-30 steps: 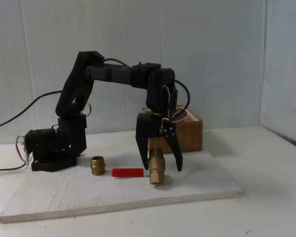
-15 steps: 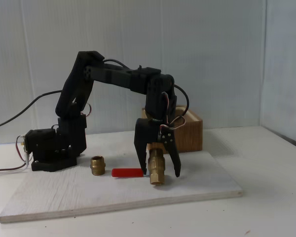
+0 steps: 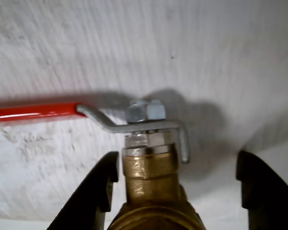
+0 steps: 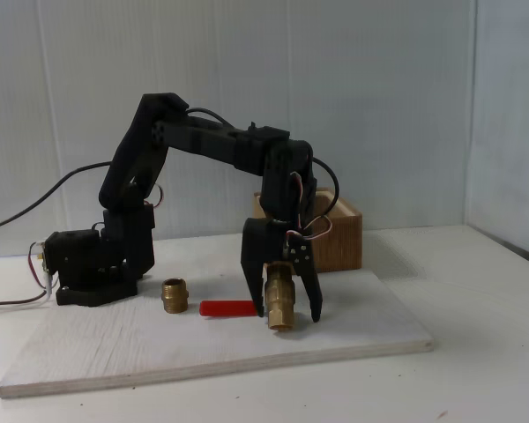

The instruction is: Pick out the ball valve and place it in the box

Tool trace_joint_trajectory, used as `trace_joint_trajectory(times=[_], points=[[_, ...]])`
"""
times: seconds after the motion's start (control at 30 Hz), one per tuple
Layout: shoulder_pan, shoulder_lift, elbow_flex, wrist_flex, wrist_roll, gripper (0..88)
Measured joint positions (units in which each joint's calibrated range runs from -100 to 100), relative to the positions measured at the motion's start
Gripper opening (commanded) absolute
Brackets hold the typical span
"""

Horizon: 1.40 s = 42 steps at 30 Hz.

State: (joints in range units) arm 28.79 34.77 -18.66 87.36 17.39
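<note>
Fixed view, left to right, with the ball valve (image 4: 279, 304) as the landmark. To its left, near the arm's base, stands a short brass fitting (image 4: 174, 295). Between that fitting and the valve, the valve's red handle (image 4: 227, 308) lies flat on the white board (image 4: 353, 330), reaching leftward from the valve body. The brass body stands between the two fingers of the gripper (image 4: 286, 315), which points down over it, one finger on each side. Behind and to the right of the valve sits the wooden box (image 4: 337, 236), off the board's rear edge.

Wrist view, left to right. The red handle (image 3: 33, 112) runs in from the left edge to a grey metal bracket and nut on top of the valve (image 3: 151, 163). The left finger (image 3: 101, 184) lies just beside the brass body, possibly touching it; which of the two cannot be told. The right finger (image 3: 264, 187) stands well apart from the body, with bare board between.

The jaws are spread and grasp nothing. The valve lies directly between them, closer to the left finger in the wrist view, and its handle runs parallel to the closing line, off to one side, clear of the fingers. Judged from this, the coming move is a squeeze on the brass body.
</note>
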Motion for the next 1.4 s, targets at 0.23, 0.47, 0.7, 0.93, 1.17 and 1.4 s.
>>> trace_joint_trajectory(times=[0.23,0.47,0.7,0.93,1.17,1.4], points=[[-0.4,0.0,-0.1,0.0,0.1,9.0],[-0.4,0.0,0.0,0.0,0.2,8.5],[-0.4,0.0,0.0,0.0,-0.1,8.5],[-0.5,0.0,-0.6,0.0,-1.1,1.6],[-0.4,0.3,-3.2,3.0,-1.5,3.8],[-1.4,0.4,-11.6,9.9,-1.5,3.8]])
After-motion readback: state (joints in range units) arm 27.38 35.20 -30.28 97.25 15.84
